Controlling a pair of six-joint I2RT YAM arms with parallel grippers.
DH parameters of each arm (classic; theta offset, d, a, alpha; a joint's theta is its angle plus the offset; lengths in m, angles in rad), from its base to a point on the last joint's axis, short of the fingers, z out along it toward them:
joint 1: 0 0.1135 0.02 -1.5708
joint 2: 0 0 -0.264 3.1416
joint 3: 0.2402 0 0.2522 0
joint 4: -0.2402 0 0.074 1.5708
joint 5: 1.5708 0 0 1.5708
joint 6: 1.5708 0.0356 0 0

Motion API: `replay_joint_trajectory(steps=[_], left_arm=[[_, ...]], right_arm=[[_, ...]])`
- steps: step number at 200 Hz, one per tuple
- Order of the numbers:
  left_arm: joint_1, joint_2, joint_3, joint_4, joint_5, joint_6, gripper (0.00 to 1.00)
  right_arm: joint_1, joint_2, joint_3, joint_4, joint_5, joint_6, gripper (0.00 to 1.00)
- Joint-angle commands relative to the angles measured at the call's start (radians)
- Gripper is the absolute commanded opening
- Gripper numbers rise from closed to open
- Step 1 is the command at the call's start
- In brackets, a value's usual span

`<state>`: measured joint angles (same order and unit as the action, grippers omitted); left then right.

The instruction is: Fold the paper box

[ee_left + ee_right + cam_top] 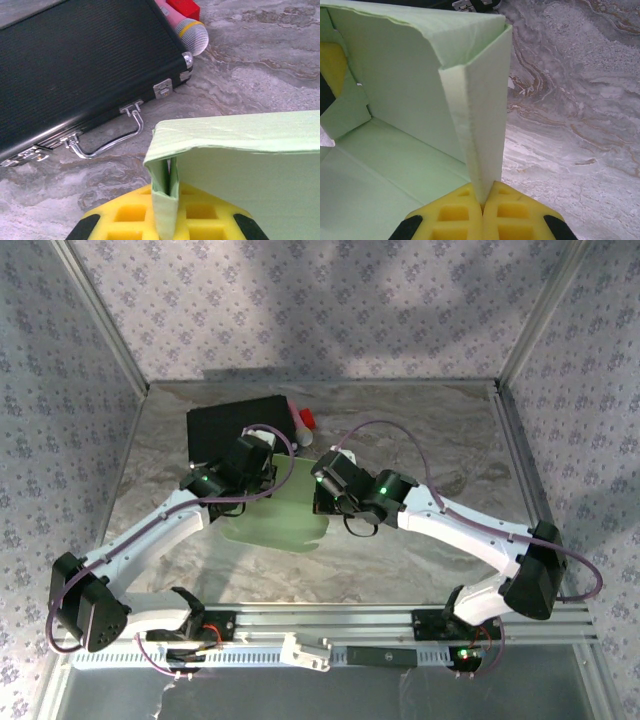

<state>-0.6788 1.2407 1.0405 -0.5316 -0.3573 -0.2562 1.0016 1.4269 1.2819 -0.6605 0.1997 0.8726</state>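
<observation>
Thin pale-green card box (395, 100), part-folded; left end effector (165, 207) and right end effector (482, 202) each pinch 1 upright wall.

Paper box (272, 520): pale green card, half-folded, walls upright, flaps loose, mid-scene.

A flat black case (235, 425) lies at the far left of the grey marbled table (440, 440), closed, with a metal handle (107, 142) and silver latches (162, 89) on its front edge. Just beside its right corner lies a pink microphone (192, 35) with a silver mesh head, and a red block (305, 419) is touching it. Patterned walls (300, 300) stand around.
</observation>
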Motion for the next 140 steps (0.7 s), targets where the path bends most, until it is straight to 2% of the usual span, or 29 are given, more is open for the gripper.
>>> replay_joint_trajectory(steps=[1, 35, 56, 75, 116, 140], left_arm=[[-0.008, 0.033, 0.021, -0.099, -0.192, -0.004, 0.0], [-0.066, 0.041, 0.012, -0.119, -0.371, -0.065, 0.0], [-0.085, 0.023, -0.003, -0.088, -0.38, -0.063, 0.0], [-0.086, 0.003, -0.009, -0.057, -0.294, -0.038, 0.01], [-0.06, -0.063, 0.016, -0.058, -0.058, 0.0, 0.37], [-0.023, -0.087, 0.056, -0.094, 0.073, -0.017, 0.47]], right_arm=[[0.0, -0.029, 0.03, -0.004, -0.004, 0.007, 0.0], [-0.002, -0.026, 0.029, -0.005, -0.005, 0.009, 0.0], [-0.003, -0.027, 0.022, -0.003, -0.006, 0.009, 0.0], [-0.003, -0.027, 0.019, 0.001, -0.006, 0.01, 0.0], [-0.009, -0.027, 0.008, 0.007, -0.009, 0.013, 0.0], [-0.011, -0.025, 0.006, 0.01, -0.01, 0.013, 0.0]])
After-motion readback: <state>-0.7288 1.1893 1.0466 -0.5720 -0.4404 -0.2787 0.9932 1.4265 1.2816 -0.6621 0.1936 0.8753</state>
